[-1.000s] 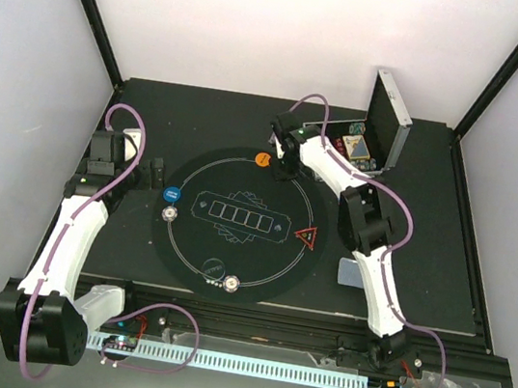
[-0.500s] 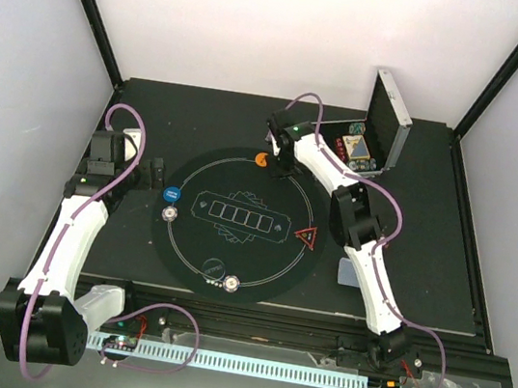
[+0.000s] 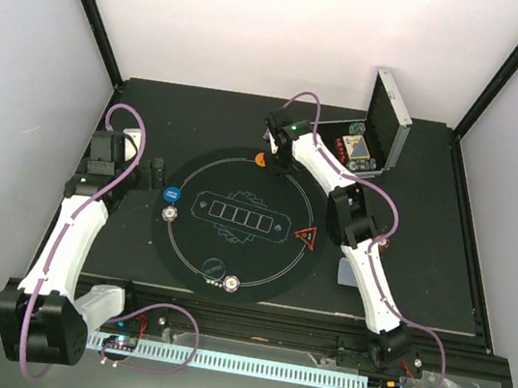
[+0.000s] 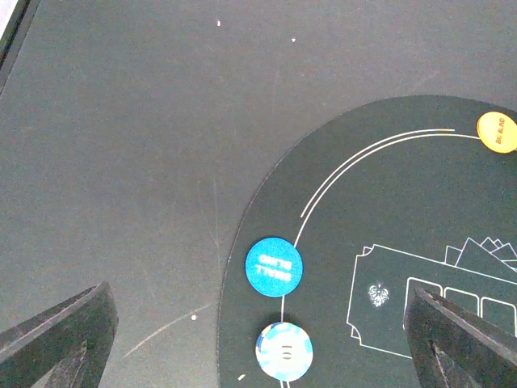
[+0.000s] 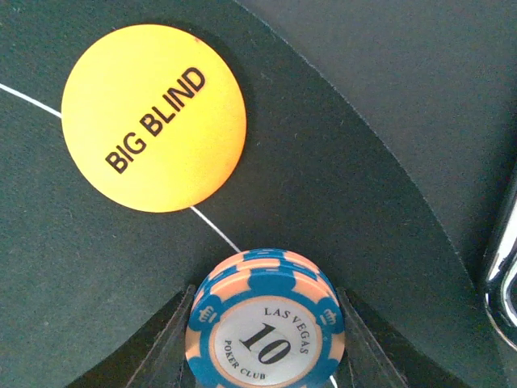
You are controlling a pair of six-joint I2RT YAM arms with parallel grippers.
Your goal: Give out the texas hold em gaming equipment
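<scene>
Black surface [image 3: 446,246], round mat [image 3: 277,267]: right fingers [image 5: 161,360] are pinching a chip stack [image 5: 265,323] low in the wrist view, holding still beside the orange disc [image 5: 153,117], so a drop looks near. Left fingers [image 4: 60,335] are hanging spread.

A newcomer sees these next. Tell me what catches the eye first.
The orange BIG BLIND disc at the far edge of the black mat stands out most. Beside it, the right gripper is shut on a stack of poker chips marked 10. An open silver case stands far right.
</scene>
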